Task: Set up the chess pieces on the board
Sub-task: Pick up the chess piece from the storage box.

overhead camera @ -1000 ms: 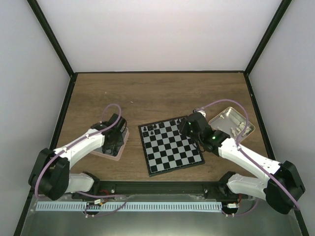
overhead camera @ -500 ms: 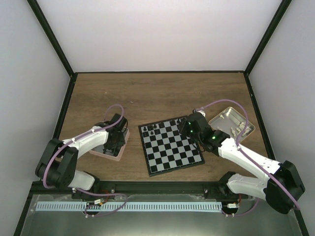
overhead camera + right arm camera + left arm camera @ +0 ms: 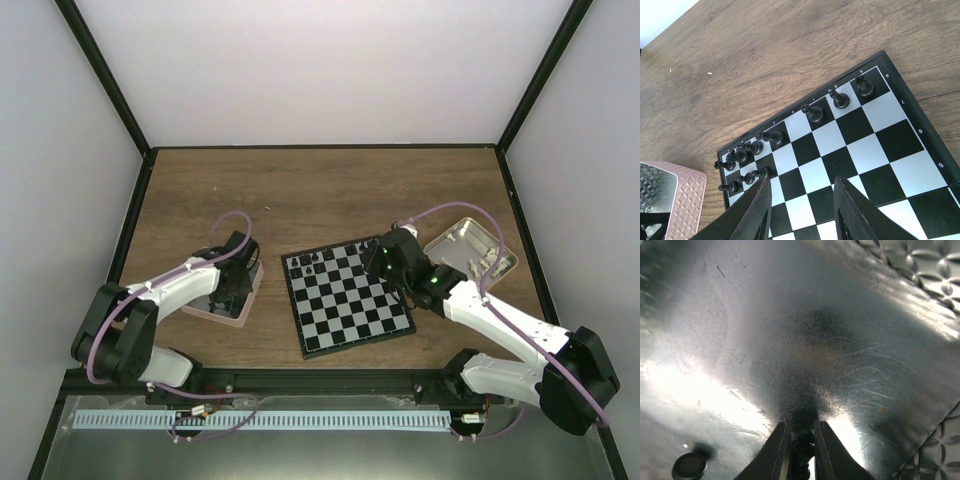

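Observation:
The board (image 3: pixel 347 298) lies at the table's middle, with several black chess pieces (image 3: pixel 771 136) along its far rows. My right gripper (image 3: pixel 802 212) hangs open and empty over the board's far right part (image 3: pixel 385 258). My left gripper (image 3: pixel 801 445) is down inside the pink-rimmed tray (image 3: pixel 224 296), shut on a black chess piece (image 3: pixel 803 452) just above the tray's shiny metal floor (image 3: pixel 790 340). Another dark round piece (image 3: pixel 689 466) lies on the tray floor at lower left. Cream pieces show in the tin right of the board.
A tan tin (image 3: pixel 472 250) stands right of the board, beside the right arm. The pink tray's corner (image 3: pixel 665 200) shows left of the board. Black frame posts and white walls ring the wooden table (image 3: pixel 320 190).
The left arm's elbow swung in toward the tray between the earliest frame and half a second ago. The right arm has barely moved.

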Controlling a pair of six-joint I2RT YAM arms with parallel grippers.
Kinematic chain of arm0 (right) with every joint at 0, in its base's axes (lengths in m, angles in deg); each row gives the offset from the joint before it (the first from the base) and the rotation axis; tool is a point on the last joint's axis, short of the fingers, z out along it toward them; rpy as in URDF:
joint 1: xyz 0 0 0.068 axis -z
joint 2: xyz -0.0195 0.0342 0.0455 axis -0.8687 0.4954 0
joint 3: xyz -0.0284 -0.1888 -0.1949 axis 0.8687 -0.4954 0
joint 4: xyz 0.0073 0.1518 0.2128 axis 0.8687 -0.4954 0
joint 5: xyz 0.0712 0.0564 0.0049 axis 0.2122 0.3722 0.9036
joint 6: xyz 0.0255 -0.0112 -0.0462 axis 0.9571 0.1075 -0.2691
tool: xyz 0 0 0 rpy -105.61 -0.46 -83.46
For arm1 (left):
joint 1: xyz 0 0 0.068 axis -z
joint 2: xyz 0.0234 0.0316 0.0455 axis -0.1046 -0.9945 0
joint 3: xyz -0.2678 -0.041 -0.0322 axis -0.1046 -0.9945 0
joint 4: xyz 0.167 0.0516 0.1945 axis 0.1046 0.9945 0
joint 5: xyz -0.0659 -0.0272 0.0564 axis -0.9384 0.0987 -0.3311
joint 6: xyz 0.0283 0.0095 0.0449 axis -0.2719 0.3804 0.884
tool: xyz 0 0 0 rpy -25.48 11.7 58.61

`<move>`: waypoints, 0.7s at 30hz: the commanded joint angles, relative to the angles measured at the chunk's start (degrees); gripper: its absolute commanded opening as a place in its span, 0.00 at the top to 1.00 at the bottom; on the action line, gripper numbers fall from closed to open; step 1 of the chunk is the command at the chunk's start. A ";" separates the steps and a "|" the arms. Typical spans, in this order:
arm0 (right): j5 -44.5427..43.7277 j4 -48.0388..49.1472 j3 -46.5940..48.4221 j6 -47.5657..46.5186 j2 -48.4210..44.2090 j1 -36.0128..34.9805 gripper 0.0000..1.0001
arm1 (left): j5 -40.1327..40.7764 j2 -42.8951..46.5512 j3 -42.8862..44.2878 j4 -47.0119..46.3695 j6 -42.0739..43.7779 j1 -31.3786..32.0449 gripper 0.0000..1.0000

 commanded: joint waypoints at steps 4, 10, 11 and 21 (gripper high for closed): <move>0.40 1.91 1.02 -0.73 -0.07 0.44 0.64 | 4.65 4.52 2.77 -0.40 -0.29 -0.29 0.96; 9.62 9.39 0.04 -6.14 0.76 0.43 0.63 | 3.60 9.44 4.59 -1.38 0.25 -0.36 0.96; 11.99 11.05 -0.23 -7.11 0.92 0.41 0.62 | 3.13 10.25 5.08 -1.49 0.39 -0.30 0.96; 32.88 30.02 -1.22 -11.00 9.19 -2.42 0.49 | -15.28 17.00 9.55 -10.01 -1.66 -0.29 0.95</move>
